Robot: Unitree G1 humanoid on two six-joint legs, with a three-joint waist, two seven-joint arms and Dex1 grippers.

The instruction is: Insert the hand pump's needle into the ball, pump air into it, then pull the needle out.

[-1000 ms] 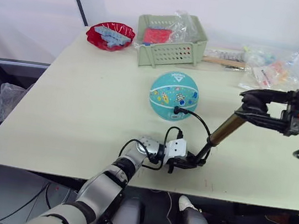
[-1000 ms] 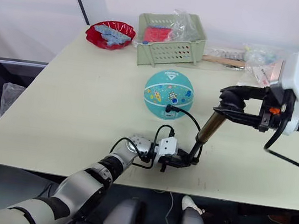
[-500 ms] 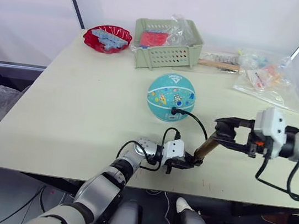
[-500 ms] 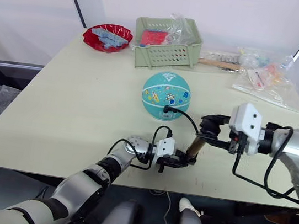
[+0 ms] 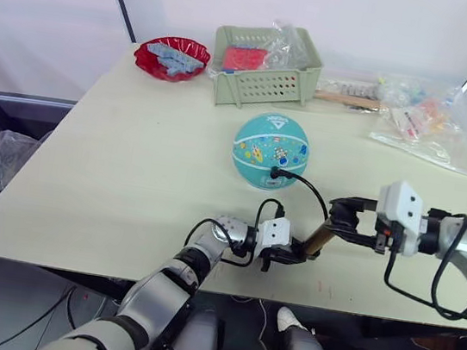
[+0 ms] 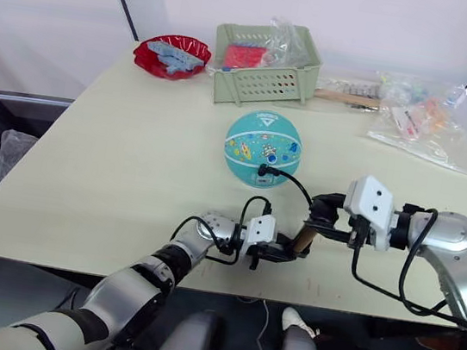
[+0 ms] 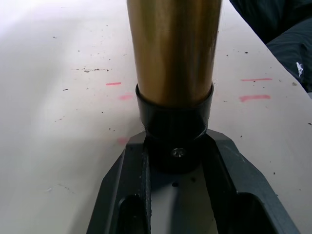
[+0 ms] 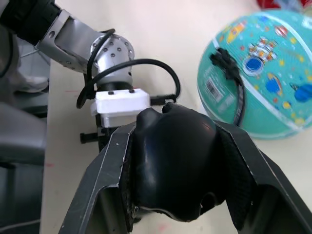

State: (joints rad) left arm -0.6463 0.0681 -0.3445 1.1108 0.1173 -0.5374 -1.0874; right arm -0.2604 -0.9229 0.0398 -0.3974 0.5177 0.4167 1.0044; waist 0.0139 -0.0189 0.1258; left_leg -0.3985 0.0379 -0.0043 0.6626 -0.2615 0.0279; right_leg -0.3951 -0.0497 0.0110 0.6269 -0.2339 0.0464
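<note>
Ball: the teal ball (image 5: 271, 151) sits mid-surface, needle fitting (image 5: 276, 173) plugged into its near side.
Pump: the hand pump (image 5: 321, 236) leans just in front of the ball, handle pushed low, probably mid-stroke.
Left end effector (image 5: 287, 255): pinching the pump's base cap, bracing it against the surface (image 5: 130, 169).
Right end effector (image 5: 342, 218): pressed around the T-handle (image 8: 173, 161).
Writing: white label patch on the ball, unreadable.
</note>
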